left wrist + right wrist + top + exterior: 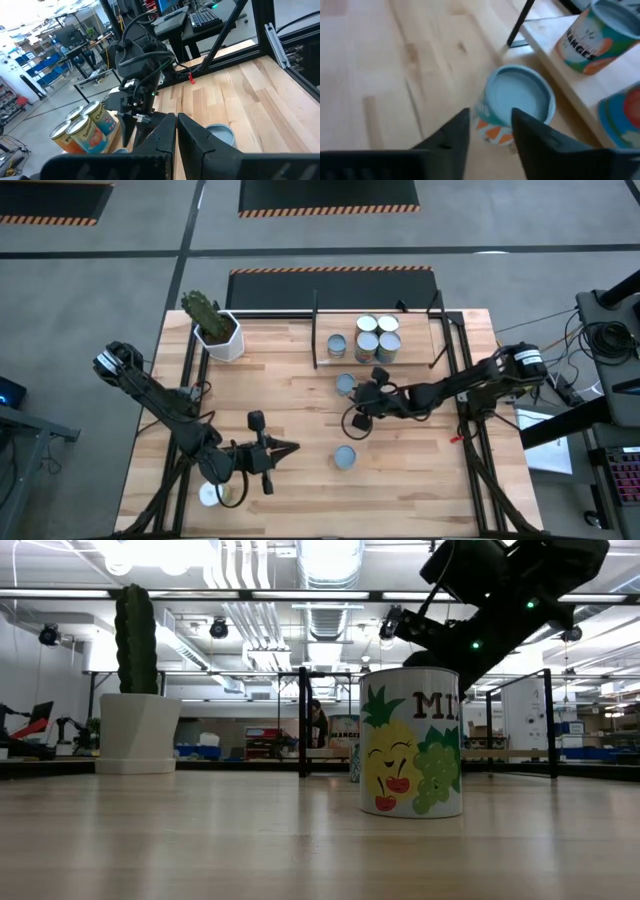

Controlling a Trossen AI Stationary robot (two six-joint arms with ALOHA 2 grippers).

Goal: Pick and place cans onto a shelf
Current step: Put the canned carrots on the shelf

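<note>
Cans go up on the shelf, with more left on the table.

Five cans (372,337) stand on the shelf (420,340); a loose can (346,384) sits just before it, another (345,457) farther out. Right gripper (358,412), fingers parted and empty, hovers nearby; left gripper (285,448) waits closed.

Left gripper (175,131): dark jaws pressed together, pointing out over the worktop (260,100).
Right arm (142,60): dark, with looping cables, reached down ahead of the left gripper.
Blue-topped can (220,135): stood on the worktop just beside the left jaws.
Labelled cans (82,132): a cluster of three or so with bright labels, standing together beyond the right arm.
Black frame posts (270,40): rose along the worktop edge.
Room behind: desks, a keyboard (202,17), blue bins.
</note>
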